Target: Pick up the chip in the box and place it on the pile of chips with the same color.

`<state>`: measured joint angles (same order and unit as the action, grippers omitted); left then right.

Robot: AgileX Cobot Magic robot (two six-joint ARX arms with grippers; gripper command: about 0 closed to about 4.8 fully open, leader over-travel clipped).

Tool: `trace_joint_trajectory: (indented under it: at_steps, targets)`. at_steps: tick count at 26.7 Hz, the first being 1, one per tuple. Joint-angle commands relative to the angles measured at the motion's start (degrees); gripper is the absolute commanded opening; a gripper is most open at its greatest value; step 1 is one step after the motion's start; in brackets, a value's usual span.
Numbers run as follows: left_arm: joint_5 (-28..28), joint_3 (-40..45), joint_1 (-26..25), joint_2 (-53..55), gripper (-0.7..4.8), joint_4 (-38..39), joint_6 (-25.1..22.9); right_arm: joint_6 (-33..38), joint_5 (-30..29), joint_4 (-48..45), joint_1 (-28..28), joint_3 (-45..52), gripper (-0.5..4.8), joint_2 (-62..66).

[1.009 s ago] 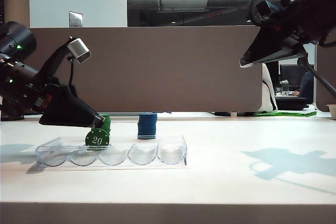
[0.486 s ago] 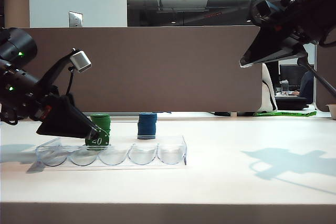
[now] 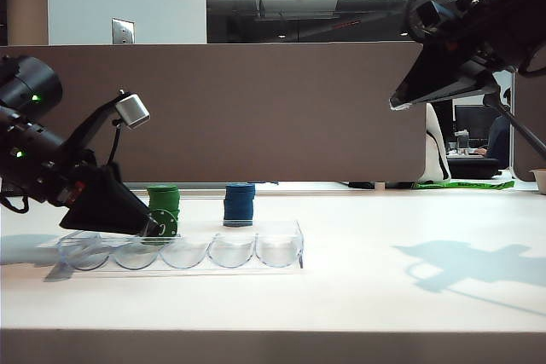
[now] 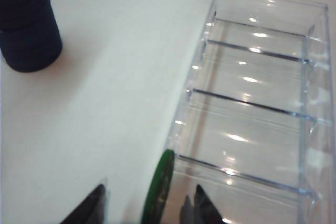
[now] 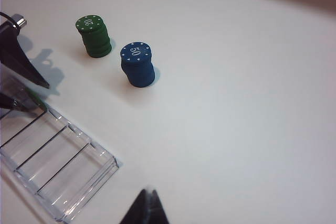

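The chip [image 4: 159,184] is dark green and stands on edge in the box [image 4: 252,119], a clear tray with scalloped slots, against its long wall near one end. My left gripper [image 4: 149,191] is open and straddles the chip, with a gap on each side. In the exterior view that gripper [image 3: 153,228] dips into the left part of the box [image 3: 256,249] and covers part of the chip [image 3: 165,223]. The pile of chips [image 3: 163,198], a short green stack, stands just behind the box. My right gripper [image 5: 149,203] is shut and empty, hanging high at the right [image 3: 397,104].
A blue stack of chips [image 3: 240,204] marked 50 [image 5: 137,64] stands to the right of the green pile [image 5: 93,36], a short gap between them. A brown partition runs along the back of the white table.
My left gripper has sunk toward the box and come down around the chip, whose "20" face is now partly hidden behind the fingers. The right arm has not moved.
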<state>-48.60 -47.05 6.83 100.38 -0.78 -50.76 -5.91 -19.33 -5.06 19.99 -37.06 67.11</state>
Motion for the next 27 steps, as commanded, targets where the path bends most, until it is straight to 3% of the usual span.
trace_joint_trajectory:
  at_steps: [1, 8, 10, 27]
  targets:
    - [-0.52, -0.07, 0.0, -0.11, 2.08, -1.29, -0.17, -0.13, -0.28, -0.26, 0.04, -0.26, -0.05, -0.2]
    - [-1.79, -0.07, 0.0, -0.11, 2.04, -2.12, 0.39, -0.15, -0.11, 1.84, 0.02, -0.24, -0.05, -0.2]
    - [-1.79, -0.07, 0.0, -0.11, 1.53, -2.14, 0.39, -0.15, -0.11, 1.79, 0.02, -0.24, -0.05, -0.2]
    - [-3.1, -0.07, 0.0, -0.11, 1.51, -2.36, 0.44, -0.15, -0.11, 1.84, 0.02, -0.24, -0.05, -0.2]
